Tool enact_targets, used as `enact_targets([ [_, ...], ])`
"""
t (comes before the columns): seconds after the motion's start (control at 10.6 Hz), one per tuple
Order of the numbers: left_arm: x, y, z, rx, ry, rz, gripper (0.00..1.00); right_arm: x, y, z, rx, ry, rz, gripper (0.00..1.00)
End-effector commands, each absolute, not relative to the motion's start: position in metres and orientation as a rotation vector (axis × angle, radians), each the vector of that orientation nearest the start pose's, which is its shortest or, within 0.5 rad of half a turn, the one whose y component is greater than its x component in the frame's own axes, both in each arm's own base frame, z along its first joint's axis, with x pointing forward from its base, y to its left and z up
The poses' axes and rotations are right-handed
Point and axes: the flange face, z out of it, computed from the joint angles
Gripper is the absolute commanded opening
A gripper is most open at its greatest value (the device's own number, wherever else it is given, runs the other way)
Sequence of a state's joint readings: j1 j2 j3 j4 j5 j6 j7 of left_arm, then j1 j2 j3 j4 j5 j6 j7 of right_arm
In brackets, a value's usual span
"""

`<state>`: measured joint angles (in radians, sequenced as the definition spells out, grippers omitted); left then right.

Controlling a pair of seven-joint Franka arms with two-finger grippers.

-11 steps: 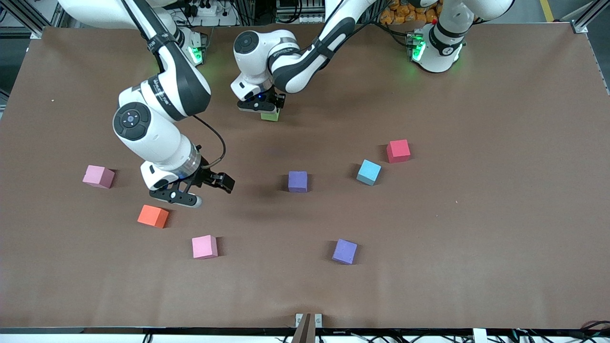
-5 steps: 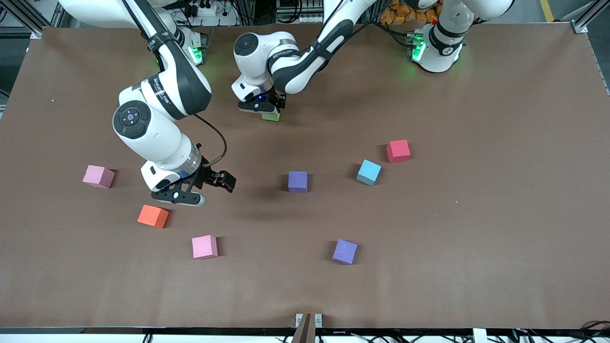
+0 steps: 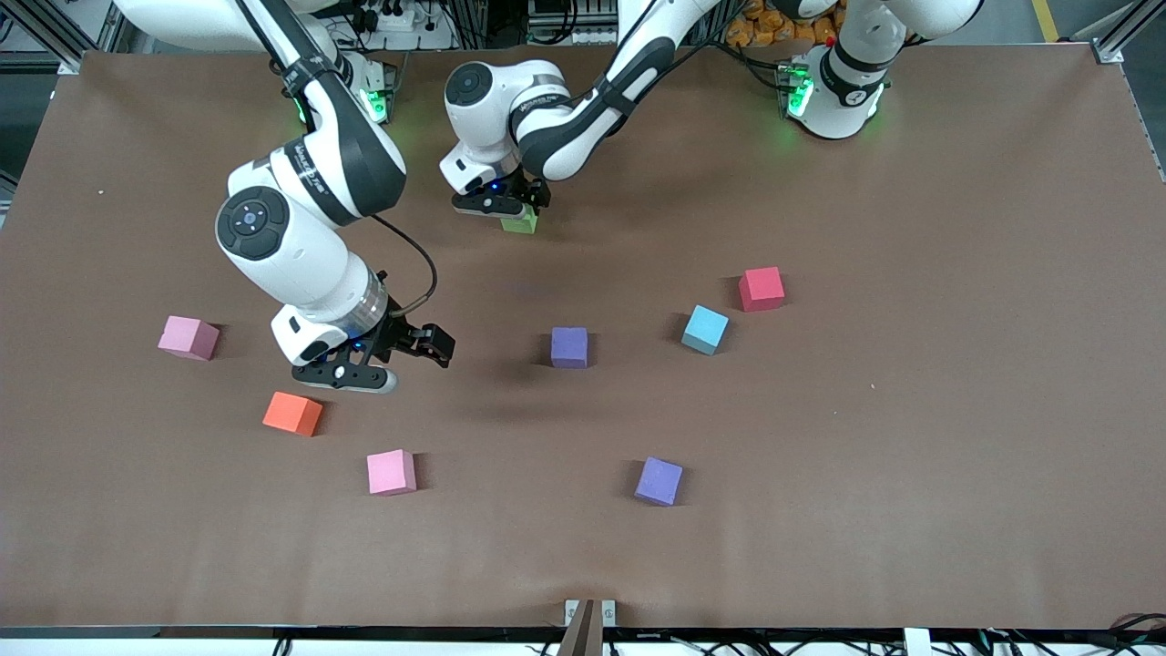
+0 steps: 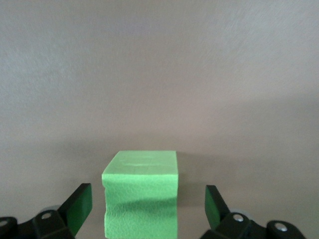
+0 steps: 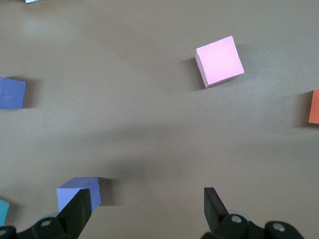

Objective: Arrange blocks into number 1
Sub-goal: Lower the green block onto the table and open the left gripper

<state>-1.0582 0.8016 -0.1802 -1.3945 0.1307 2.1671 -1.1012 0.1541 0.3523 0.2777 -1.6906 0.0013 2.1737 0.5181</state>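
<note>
Brown matte table point(image 3: 956, 410), lightly creased; aluminium frame rails, cables and a heap of orange objects point(image 3: 783, 23) are seen past the robots' bases. Blocks are cubes, so no long axis is shown; only the turn of their faces can be noted. Going across the front view: a pale pink block point(image 3: 188, 337) at the right arm's end, slightly turned; an orange block point(image 3: 292, 414) nearer the camera, slightly turned; the right gripper point(image 3: 393, 363) held in the air over bare table between the orange block and the central purple one, its fingers spread with nothing between them; a brighter pink block point(image 3: 392, 472), nearly square to the table edge; the green block point(image 3: 519, 221) close to the bases, resting on the table and largely covered by the left gripper point(image 3: 503, 206). In the left wrist view the green block point(image 4: 141, 194) is seen flat between the parted fingers, a gap on each side, no contact. Then a purple block point(image 3: 569, 347), squared; a second purple block point(image 3: 659, 480) nearest the camera, turned; a light blue block point(image 3: 705, 329), turned; a red block point(image 3: 761, 288) beside it, slightly turned.
</note>
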Motion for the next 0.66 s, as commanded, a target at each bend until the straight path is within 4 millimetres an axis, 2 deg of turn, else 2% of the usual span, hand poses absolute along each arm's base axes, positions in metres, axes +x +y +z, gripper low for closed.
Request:
enact_targets([
  [0.0,0.31,-0.658,0.264,-3.113,0.164,-0.006,1.0,0.616,0.266,0.423,-2.984,0.059,-0.155,1.0],
  [0.09,0.332,-0.643,0.272,-3.098,0.113,-0.001,1.0,0.616,0.265,0.42,-2.99,0.033,-0.147,1.0],
  [0.19,0.367,-0.622,0.279,-3.088,0.028,0.003,1.0,0.616,0.263,0.419,-2.992,0.012,-0.147,1.0],
  [0.38,0.439,-0.566,0.288,-3.069,-0.135,0.008,1.0,0.618,0.258,0.417,-2.999,-0.032,-0.145,1.0],
  [0.57,0.5,-0.503,0.288,-3.034,-0.17,0.019,1.0,0.615,0.263,0.403,-3.004,-0.052,-0.116,1.0],
])
